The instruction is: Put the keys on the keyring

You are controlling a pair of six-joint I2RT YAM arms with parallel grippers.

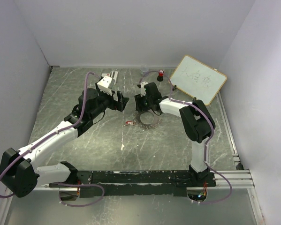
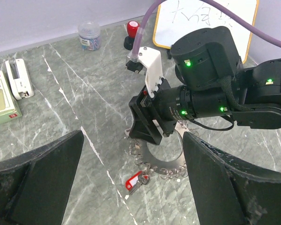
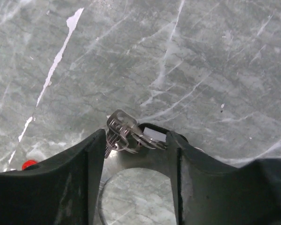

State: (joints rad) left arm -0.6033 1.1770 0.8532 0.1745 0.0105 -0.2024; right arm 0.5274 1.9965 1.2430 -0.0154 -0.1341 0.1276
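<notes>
1. The left tool (image 1: 122, 101) hovers above the table (image 2: 60, 112) with its jaws spread wide. Nothing is between them.
2. It faces the right tool (image 3: 136, 138) from a short way off, with open space between the two.
3. The right tool is down at the table, at the far edge of the keyring (image 2: 168, 164).
4. Its jaws are partly drawn in, one on either side of a small cluster of silver metal pieces (image 3: 124, 131) at the keyring's rim.
5. Both fingers look very close to those pieces. I cannot tell whether they are actually clamped.
6. The keyring lies flat on the table near its middle, its toothed outline showing under and beside the right tool.
7. The red-headed key (image 2: 133, 182) lies flat on the table just beside the keyring, on the left arm's side. No tool holds it.
8. Whether any of the silver pieces in the right tool is the other key, I cannot tell.
9. A whiteboard (image 1: 198, 79) leans at the far right of the table.
</notes>
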